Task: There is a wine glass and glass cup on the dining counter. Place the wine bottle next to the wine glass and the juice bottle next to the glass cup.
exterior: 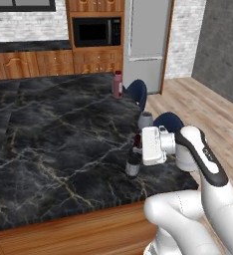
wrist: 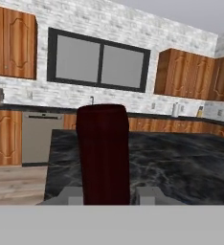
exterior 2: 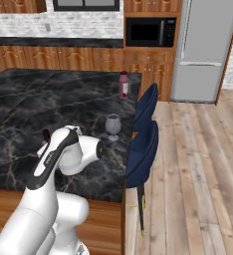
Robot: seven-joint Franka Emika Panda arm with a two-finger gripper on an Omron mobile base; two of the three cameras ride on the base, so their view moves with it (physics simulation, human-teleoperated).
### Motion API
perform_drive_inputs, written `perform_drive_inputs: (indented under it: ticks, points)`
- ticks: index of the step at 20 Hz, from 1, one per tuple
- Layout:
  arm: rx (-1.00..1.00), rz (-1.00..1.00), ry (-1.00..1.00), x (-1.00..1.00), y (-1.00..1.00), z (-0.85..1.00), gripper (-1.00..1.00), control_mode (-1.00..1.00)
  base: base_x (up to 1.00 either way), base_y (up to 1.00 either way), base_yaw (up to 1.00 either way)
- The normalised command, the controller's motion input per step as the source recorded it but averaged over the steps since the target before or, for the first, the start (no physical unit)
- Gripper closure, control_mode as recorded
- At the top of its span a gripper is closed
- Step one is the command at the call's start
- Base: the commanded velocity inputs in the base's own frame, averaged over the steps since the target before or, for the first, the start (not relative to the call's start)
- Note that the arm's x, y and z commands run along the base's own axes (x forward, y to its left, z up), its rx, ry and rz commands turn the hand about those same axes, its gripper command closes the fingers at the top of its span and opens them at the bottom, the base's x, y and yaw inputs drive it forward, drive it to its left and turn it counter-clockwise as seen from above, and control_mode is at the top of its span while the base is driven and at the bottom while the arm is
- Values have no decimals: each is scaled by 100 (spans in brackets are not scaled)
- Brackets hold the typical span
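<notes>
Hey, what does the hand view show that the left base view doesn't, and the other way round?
Hand view: the dishwasher under the far worktop, and a close look at the dark red bottle neck between the fingertips. Left base view: the juice bottle, the wine glass, the microwave and the fridge. Both: the gripper open around the wine bottle, and the dining counter.

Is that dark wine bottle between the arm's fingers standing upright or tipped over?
Upright. The wine bottle stands on the dining counter, its red neck pointing straight up in the hand view.
</notes>
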Motion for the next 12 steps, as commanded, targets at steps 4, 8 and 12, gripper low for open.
perform_drive_inputs:
  ticks: [4,8,12]
  points:
    - [0,-2,3,16,-3,0,100,-100,3,0,0]
    - [9,-3,13,51,-26,3,100,-100,0,0,0]
    - [16,0,4,48,-42,3,100,-100,0,0,0]
